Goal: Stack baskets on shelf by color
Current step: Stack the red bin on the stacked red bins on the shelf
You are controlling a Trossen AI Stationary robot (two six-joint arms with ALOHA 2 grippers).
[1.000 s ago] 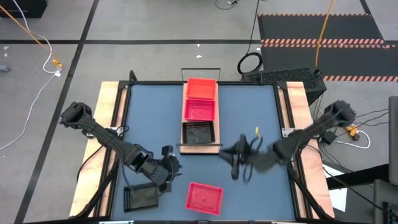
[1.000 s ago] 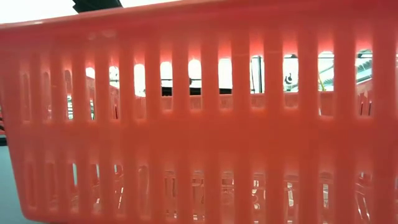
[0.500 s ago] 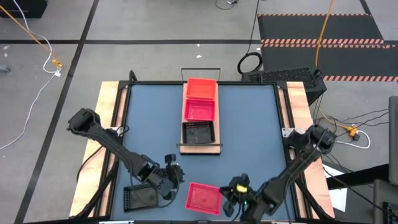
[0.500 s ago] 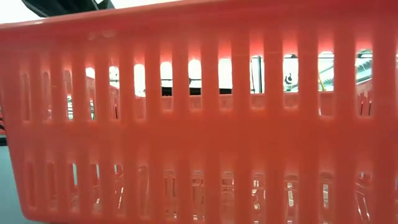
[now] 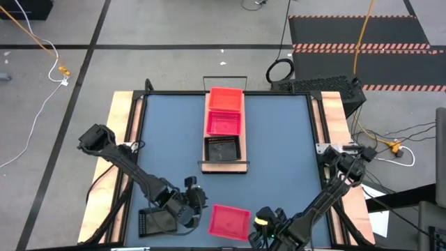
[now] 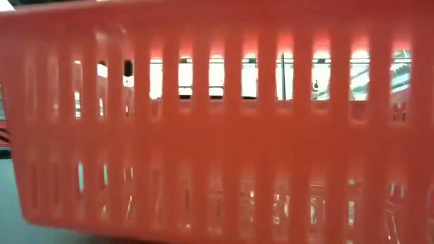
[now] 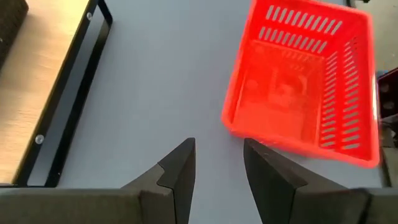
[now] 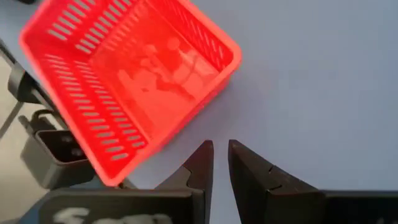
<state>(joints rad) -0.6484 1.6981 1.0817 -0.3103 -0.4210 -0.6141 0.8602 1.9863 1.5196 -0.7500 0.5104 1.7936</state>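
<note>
Right arm: swung from mid-table, beside the shelf [image 5: 224,132], down to the near edge within the last second; now folded low at the loose pink-red basket's right.
Left arm: slid nearer too, between that basket and the black basket [image 5: 159,221].
Table [image 5: 279,139]: shelf unmoved, carrying orange, pink-red and black baskets in a row.
Loose pink-red basket [image 5: 229,222]: near edge, ungrasped; looks slightly turned.
Right tool [image 8: 219,163]: nearly closed, narrow gap, empty, just beside the basket.
Left tool [image 7: 217,163]: partly open, empty, aimed at the basket's rim.
Meaning: probably pickup of this basket next, for the pink-red one on the shelf.
</note>
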